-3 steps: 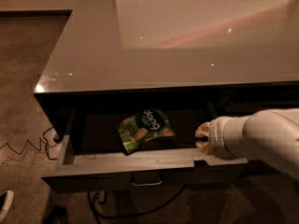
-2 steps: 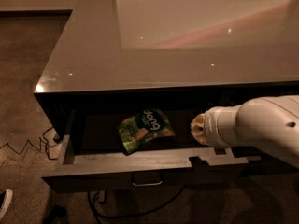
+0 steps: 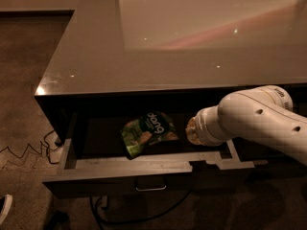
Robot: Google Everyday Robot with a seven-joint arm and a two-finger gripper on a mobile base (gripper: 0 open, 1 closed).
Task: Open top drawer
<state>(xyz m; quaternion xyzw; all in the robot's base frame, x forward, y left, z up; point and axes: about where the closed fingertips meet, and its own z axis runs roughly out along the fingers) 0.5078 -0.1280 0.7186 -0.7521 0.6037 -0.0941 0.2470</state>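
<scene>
If the arm (image 3: 259, 123) swings, things get bumped

The pincer (image 3: 192, 131) hangs over the pulled-out top drawer (image 3: 144, 166); I cannot tell if it is spread or pressed together. A clumsy move could hit the green bag (image 3: 147, 132) left of it or shove the drawer shut.

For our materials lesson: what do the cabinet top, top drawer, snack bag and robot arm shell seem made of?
Cabinet top: glossy, perhaps glass or lacquer; it mirrors lights. Top drawer: matte dark board, wood or laminate; handle looks metal, glinting. Snack bag: crinkled, shiny printed film. Arm shell: smooth white plastic. The gripper, at its end, hangs in the drawer beside the bag.
</scene>
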